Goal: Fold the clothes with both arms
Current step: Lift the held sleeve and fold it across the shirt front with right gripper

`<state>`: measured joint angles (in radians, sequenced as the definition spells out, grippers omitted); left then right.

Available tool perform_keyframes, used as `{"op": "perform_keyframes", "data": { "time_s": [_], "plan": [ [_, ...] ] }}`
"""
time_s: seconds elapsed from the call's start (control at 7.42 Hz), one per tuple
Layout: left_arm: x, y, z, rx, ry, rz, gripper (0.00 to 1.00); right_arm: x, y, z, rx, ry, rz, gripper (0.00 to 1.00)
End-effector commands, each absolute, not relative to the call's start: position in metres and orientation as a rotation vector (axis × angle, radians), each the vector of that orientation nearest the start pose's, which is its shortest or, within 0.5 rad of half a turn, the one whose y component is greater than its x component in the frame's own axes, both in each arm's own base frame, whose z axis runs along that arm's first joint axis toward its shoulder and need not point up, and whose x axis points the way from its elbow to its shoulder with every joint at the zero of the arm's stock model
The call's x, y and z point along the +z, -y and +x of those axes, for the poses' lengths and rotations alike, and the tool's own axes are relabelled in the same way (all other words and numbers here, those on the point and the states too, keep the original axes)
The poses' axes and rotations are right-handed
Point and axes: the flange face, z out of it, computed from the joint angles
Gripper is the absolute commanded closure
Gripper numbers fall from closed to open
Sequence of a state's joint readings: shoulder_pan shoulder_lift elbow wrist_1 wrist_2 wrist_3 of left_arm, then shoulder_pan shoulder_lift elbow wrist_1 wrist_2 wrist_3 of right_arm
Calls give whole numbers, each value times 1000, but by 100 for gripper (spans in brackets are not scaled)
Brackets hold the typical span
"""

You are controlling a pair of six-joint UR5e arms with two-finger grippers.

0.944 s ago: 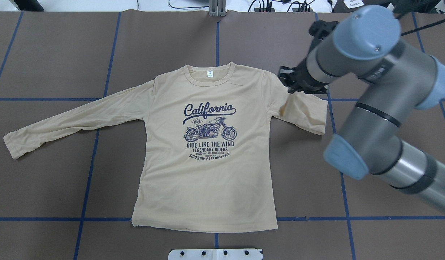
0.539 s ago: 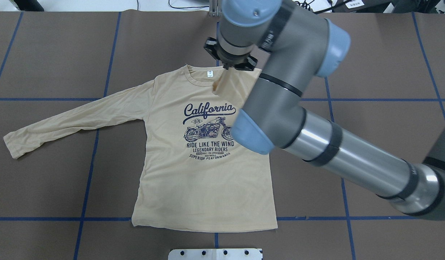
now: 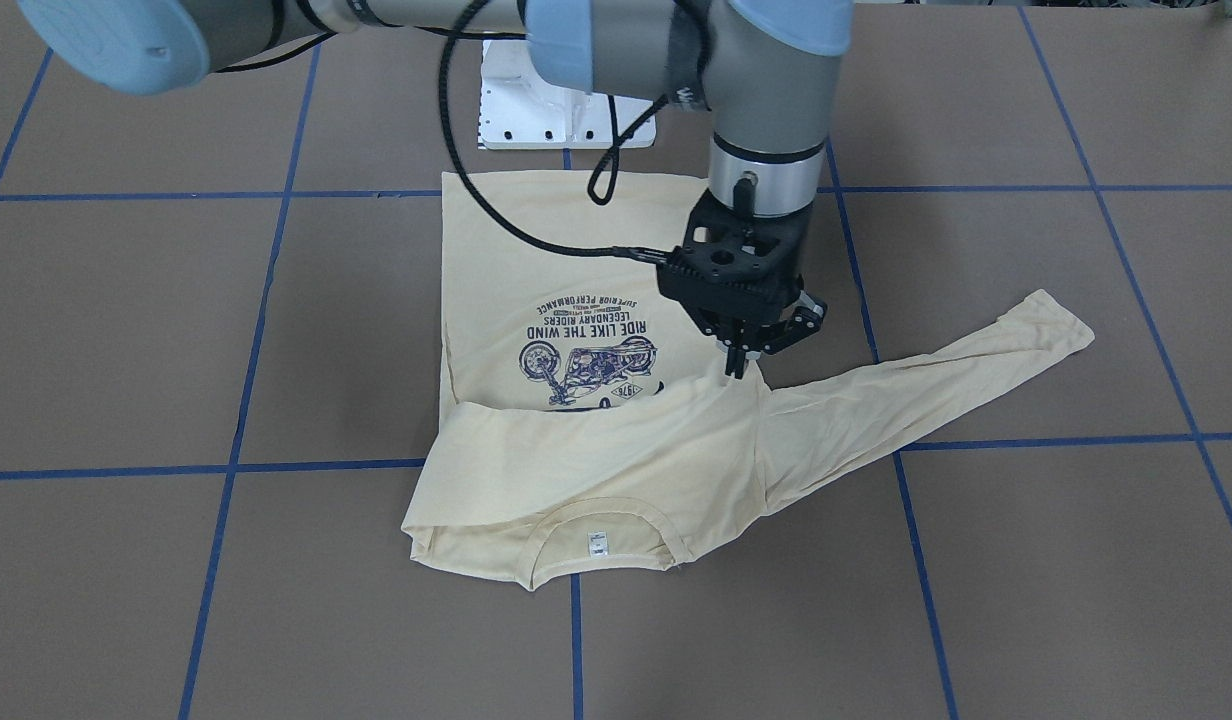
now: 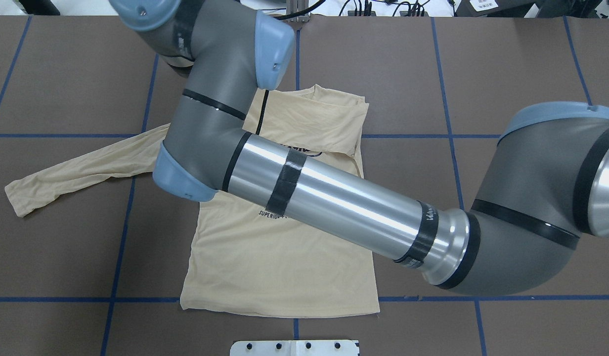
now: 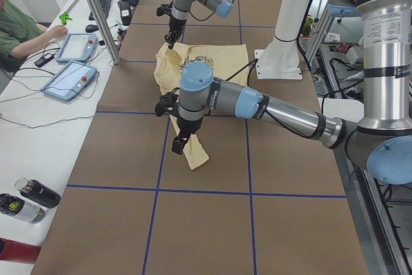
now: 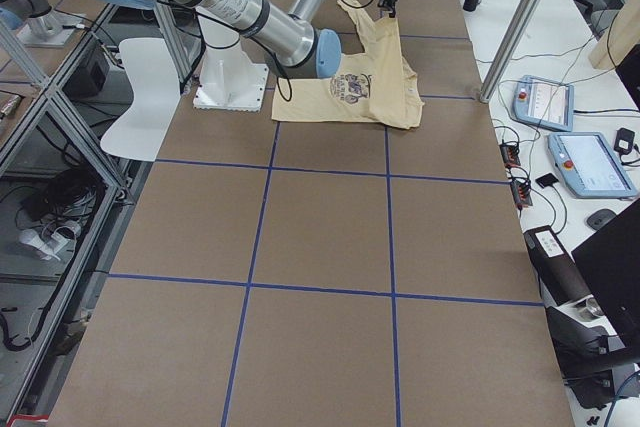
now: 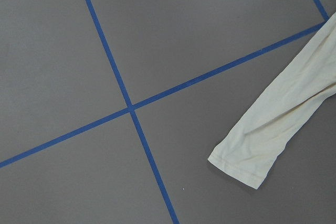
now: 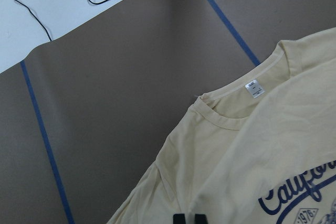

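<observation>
Judging the sleeve fold almost laid, we thought the right gripper (image 3: 738,365), pinching the T-shirt (image 3: 596,460) by a sleeve end over its chest on the counter (image 3: 976,600), should lower flat before releasing; we could not tell whether the left gripper (image 5: 177,146) was spread.

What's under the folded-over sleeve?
The T-shirt chest. From the front, the sleeve hides the top of the print; the motorcycle and text show. Right gripper pinches the sleeve end.

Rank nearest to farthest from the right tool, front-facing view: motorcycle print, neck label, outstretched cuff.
1. Motorcycle print, beside the right tool on the shirt.
2. Neck label, lower in the view.
3. Cuff, far toward the view's right.
</observation>
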<state>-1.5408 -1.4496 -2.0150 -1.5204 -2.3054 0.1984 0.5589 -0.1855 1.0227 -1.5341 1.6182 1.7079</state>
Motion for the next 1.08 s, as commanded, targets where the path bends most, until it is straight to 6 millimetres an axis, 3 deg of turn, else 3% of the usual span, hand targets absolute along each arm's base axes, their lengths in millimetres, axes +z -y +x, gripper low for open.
{"op": "perform_keyframes", "data": {
  "time_s": [0.0, 0.13, 0.27, 0.4, 0.54, 0.81, 0.94],
  "plan": [
    [504, 438, -53, 319, -707, 322, 0, -88, 539, -657, 671, 881, 171, 4],
    [502, 439, -53, 321, -706, 330, 0, -109, 541, -648, 685, 907, 169, 3],
    [490, 444, -53, 335, -702, 362, 0, -111, 551, -637, 692, 912, 149, 2],
    [472, 466, -47, 371, -697, 432, 0, -96, 575, -617, 677, 904, 66, 1],
    [464, 474, -35, 400, -780, 438, 0, -73, 590, -588, 649, 891, 12, 1],
    [459, 474, -26, 445, -819, 490, 0, -3, 564, -531, 530, 807, 43, 1],
    [467, 463, -4, 514, -824, 538, 0, 38, 551, -490, 484, 821, 58, 1]
  ]
}}
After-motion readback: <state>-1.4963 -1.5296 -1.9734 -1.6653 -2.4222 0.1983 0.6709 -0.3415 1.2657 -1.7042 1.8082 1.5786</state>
